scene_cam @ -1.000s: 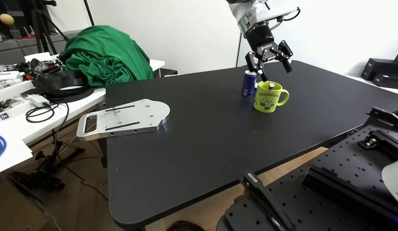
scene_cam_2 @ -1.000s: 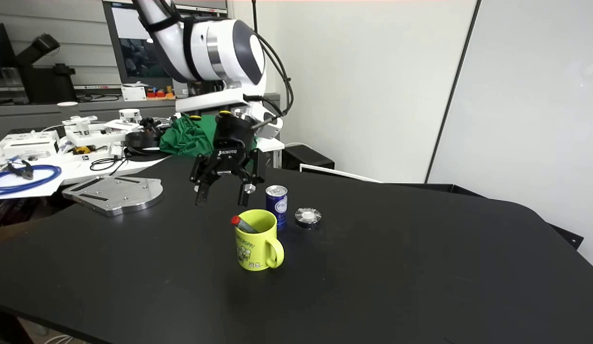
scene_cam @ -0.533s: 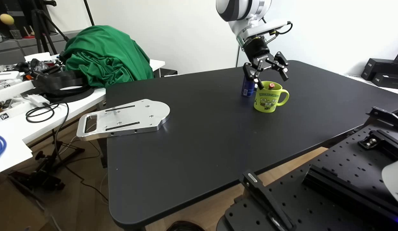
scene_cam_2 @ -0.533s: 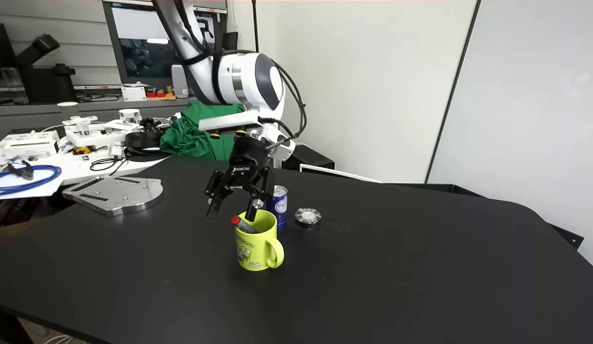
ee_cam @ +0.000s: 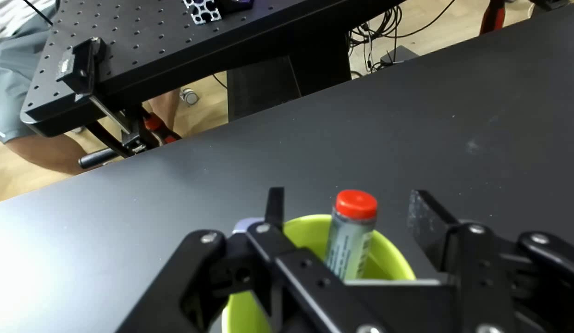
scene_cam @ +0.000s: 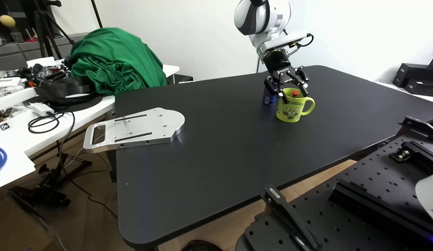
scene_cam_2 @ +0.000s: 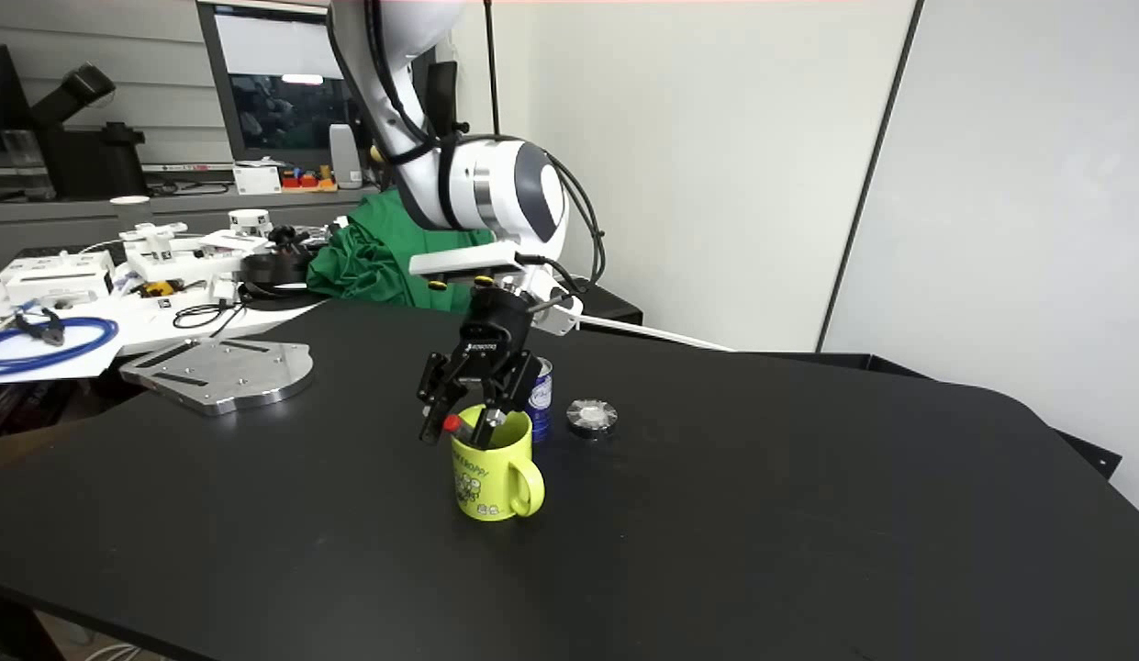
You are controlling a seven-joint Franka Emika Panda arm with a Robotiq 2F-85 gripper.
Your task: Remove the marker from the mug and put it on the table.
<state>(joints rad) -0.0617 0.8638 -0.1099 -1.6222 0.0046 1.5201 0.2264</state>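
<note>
The marker (ee_cam: 349,243), grey with a red cap, leans inside the lime mug (ee_cam: 388,259), its capped end above the rim. The red cap of the marker shows in both exterior views (scene_cam: 295,93) (scene_cam_2: 453,423). The mug stands upright on the black table (scene_cam_2: 762,514), with its handle on the right in an exterior view (scene_cam: 289,111). My gripper (ee_cam: 348,201) is open, with one finger on each side of the marker and gaps on both sides. In an exterior view, the gripper (scene_cam_2: 456,439) is at rim height, one finger over the mug's opening. The marker's lower end is hidden.
A blue can (scene_cam_2: 540,404) stands close behind the mug, partly hidden by my gripper. A round black-and-silver disc (scene_cam_2: 592,418) lies beside it. A silver metal plate (scene_cam: 139,127) lies at the table's edge. A cluttered white desk and green cloth (scene_cam: 115,62) are beyond it.
My open gripper has come down over the mug, so its fingers are now at rim height around the marker's cap. The mug has not visibly moved.
</note>
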